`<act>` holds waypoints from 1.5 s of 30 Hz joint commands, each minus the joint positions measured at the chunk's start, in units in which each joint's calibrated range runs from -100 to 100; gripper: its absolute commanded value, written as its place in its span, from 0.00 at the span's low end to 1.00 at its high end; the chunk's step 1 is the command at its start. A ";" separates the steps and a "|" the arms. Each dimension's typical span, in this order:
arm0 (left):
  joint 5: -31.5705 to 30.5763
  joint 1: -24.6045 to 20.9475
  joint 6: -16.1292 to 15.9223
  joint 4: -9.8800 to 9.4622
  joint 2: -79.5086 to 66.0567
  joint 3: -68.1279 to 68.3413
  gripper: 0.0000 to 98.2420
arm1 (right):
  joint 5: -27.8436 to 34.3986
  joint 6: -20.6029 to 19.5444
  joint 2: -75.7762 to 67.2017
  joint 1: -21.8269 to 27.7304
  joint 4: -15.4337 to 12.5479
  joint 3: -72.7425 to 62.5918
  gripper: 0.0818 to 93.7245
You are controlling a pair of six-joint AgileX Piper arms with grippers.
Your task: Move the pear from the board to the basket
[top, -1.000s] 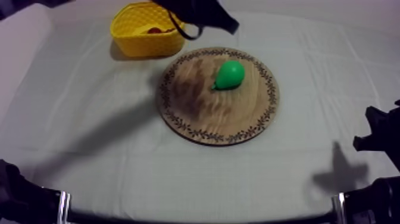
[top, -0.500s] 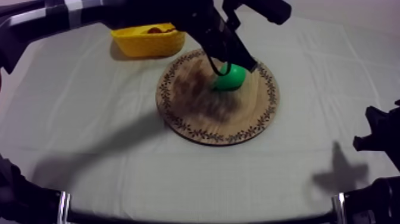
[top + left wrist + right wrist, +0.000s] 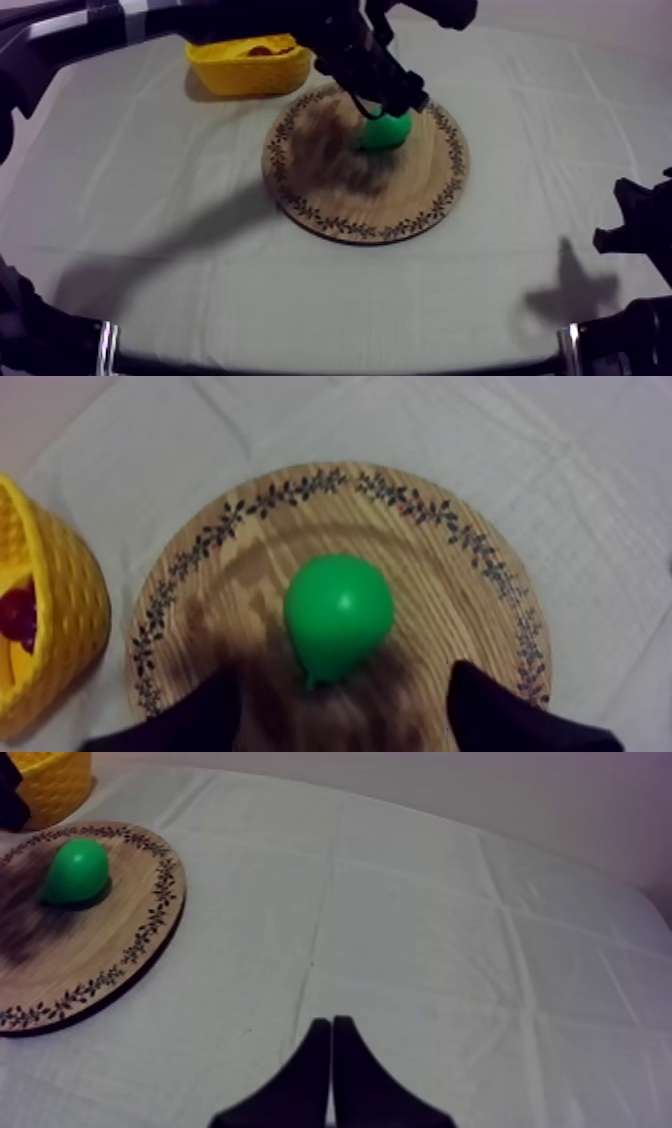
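Over the round wooden board with patterned rim (image 3: 340, 190), your left gripper (image 3: 340, 721) hangs with fingers apart near the green pear (image 3: 337, 614); your right gripper (image 3: 332, 1042) is closed, empty.

- Left gripper (image 3: 388, 100): matt black all over, with a blocky, angular body just behind the claw.
- Its fingers (image 3: 195, 716): two broad, plain black blades, each narrowing to a blunt, rounded tip.
- Left arm (image 3: 230, 20), behind the claw: a long black limb with a pale grey band (image 3: 128, 14) round it, farther back from the claw.
- Right gripper (image 3: 331, 1027): smooth black fingers, slim at the tip and widening towards the body, with a thin pale seam between them.
- From above, the right gripper is a jagged black outline with stepped edges.
- Far behind the claws: bulky black arm parts (image 3: 30, 330), each with a short silvery strip (image 3: 105, 345) beside it.
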 commanded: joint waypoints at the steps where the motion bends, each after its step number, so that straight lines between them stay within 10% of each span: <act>1: 1.57 -0.01 0.24 0.11 -0.14 -0.04 0.94 | 0.00 0.02 0.01 -0.01 0.01 0.05 0.00; 45: 2.52 -0.15 -2.32 -0.97 23.53 -19.56 0.91 | 0.00 0.02 0.01 -0.01 0.01 0.05 0.00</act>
